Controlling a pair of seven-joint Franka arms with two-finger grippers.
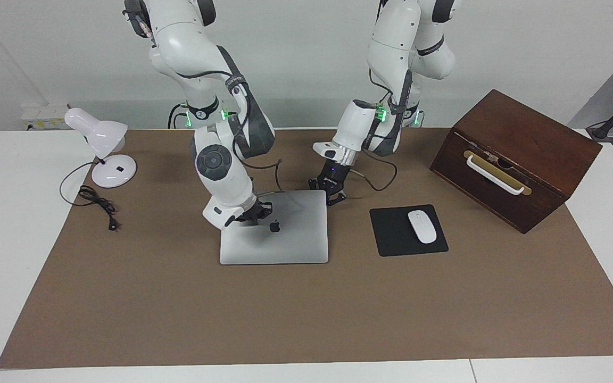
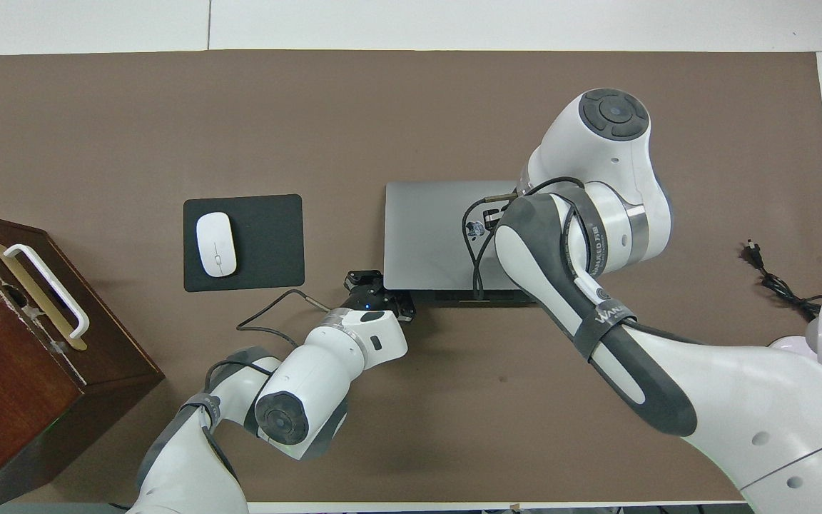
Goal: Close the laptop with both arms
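Obs: laptop [image 1: 274,234] sits mid-tabletop on the brown mat [image 1: 306,314], slightly nearer the opposite long edge than the robots' edge. Lid nearly flat; in overhead view only a thin dark strip of the base shows under the lid's robot-side edge, so not fully shut, by my reading.

R gripper [image 1: 250,213]: fingertips together, resting on the lid by the apple logo, toward the R arm's end. Acts as a pusher, grips nothing.

L gripper [image 1: 333,192]: fingertips also together, at the laptop's robot-side corner toward the L arm's end, just beside or touching the base edge; contact not certain. Looks like a brace.

Step in hand (judgement): last bit of lid closing. To do it well:
- R presses straight down, slow; the push point sits off-centre, so the lid could twist or the base could slide.
- L holds the base corner steady, w/o getting tips under the descending lid.
- Stop once the strip vanishes; don't overload the lid.

Other: mouse pad [image 1: 391,234] w/ white mouse [image 1: 422,226] beside the laptop toward the L arm's end; wooden box [image 1: 514,159] at that end; desk lamp [image 1: 101,146] at the R arm's end.
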